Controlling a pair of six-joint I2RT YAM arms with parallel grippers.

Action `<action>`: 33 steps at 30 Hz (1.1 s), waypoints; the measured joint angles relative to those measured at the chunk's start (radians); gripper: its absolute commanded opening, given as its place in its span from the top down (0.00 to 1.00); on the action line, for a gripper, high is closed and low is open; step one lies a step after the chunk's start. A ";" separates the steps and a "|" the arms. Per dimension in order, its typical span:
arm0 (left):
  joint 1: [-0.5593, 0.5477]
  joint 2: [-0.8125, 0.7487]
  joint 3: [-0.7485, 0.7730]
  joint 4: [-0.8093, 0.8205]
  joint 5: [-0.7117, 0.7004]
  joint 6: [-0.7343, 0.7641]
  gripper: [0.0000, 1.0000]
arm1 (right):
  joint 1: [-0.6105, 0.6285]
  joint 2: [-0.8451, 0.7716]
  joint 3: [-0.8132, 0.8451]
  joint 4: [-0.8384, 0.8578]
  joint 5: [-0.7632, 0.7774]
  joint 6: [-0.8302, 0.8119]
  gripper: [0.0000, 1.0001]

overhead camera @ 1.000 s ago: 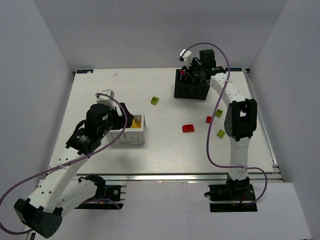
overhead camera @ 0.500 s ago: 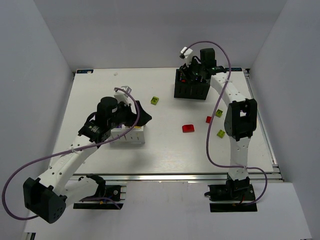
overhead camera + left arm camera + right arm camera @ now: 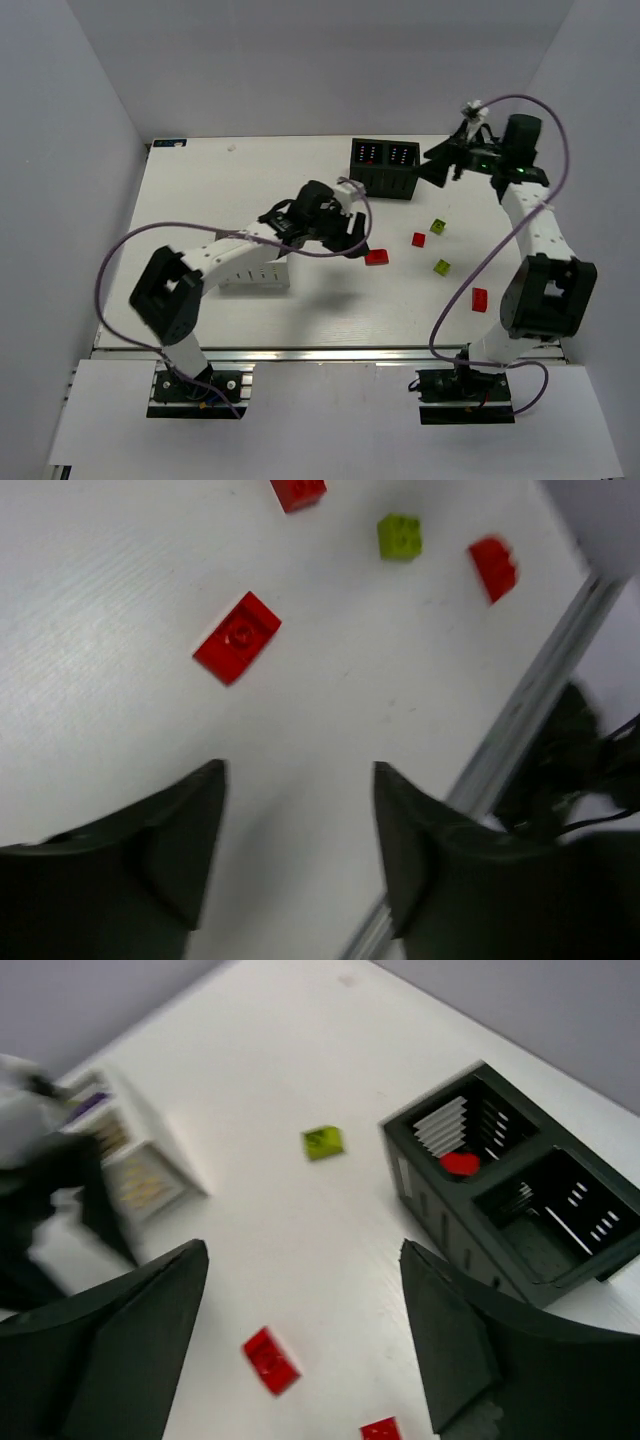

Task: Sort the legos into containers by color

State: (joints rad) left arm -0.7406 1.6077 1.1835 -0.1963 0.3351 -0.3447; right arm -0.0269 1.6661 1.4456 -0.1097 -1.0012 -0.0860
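Left gripper and right gripper have swung off the boxes, jaws spread, empty. Black box holds one red brick.

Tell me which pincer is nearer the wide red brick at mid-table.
Left. The left pincer is just beside the red brick; the right pincer is far back, next to the black box.

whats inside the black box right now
The black box holds one red lego in one compartment. The other compartment looks bare where its floor shows, but the box walls hide part of the bottom of both.
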 measured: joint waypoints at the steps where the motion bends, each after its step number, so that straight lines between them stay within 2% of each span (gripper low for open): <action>1: -0.016 0.058 0.041 -0.010 0.003 0.039 0.19 | -0.042 -0.042 -0.031 0.004 -0.080 -0.012 0.11; 2: -0.029 0.115 0.086 -0.022 0.004 0.078 0.13 | -0.078 -0.081 -0.057 -0.009 -0.161 -0.040 0.11; 6: -0.069 0.294 0.220 -0.043 -0.018 0.228 0.09 | -0.136 -0.175 -0.092 -0.239 -0.337 -0.271 0.11; 9: -0.091 0.367 0.254 -0.043 -0.063 0.335 0.08 | -0.142 -0.217 -0.101 -0.473 -0.387 -0.507 0.11; 12: -0.104 0.426 0.298 -0.051 -0.096 0.426 0.08 | -0.154 -0.231 -0.104 -0.650 -0.425 -0.666 0.11; 17: -0.121 0.513 0.351 -0.038 -0.114 0.555 0.08 | -0.217 -0.234 -0.116 -0.776 -0.453 -0.788 0.11; 22: -0.123 0.575 0.419 -0.058 -0.105 0.620 0.14 | -0.263 -0.234 -0.134 -0.830 -0.462 -0.842 0.11; 25: -0.123 0.592 0.438 -0.056 -0.111 0.636 0.24 | -0.283 -0.234 -0.135 -0.859 -0.465 -0.871 0.11; 26: -0.123 0.593 0.438 -0.058 -0.113 0.640 0.37 | -0.289 -0.234 -0.135 -0.869 -0.466 -0.883 0.11; 28: -0.123 0.595 0.438 -0.057 -0.117 0.642 0.52 | -0.300 -0.234 -0.135 -0.893 -0.468 -0.906 0.11; 29: -0.123 0.595 0.438 -0.058 -0.120 0.644 0.64 | -0.305 -0.234 -0.135 -0.905 -0.468 -0.920 0.11; 30: -0.123 0.597 0.443 -0.060 -0.119 0.644 0.69 | -0.310 -0.234 -0.135 -0.921 -0.468 -0.935 0.11; 32: -0.123 0.607 0.460 -0.064 -0.127 0.649 0.71 | -0.319 -0.233 -0.134 -0.956 -0.468 -0.971 0.11; 33: -0.123 0.613 0.468 -0.063 -0.130 0.650 0.83 | -0.323 -0.232 -0.133 -0.981 -0.469 -0.995 0.11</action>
State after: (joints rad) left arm -0.8635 2.2204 1.6516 -0.2596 0.2047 0.3054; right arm -0.3496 1.4338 1.3128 -1.0904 -1.4700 -1.0809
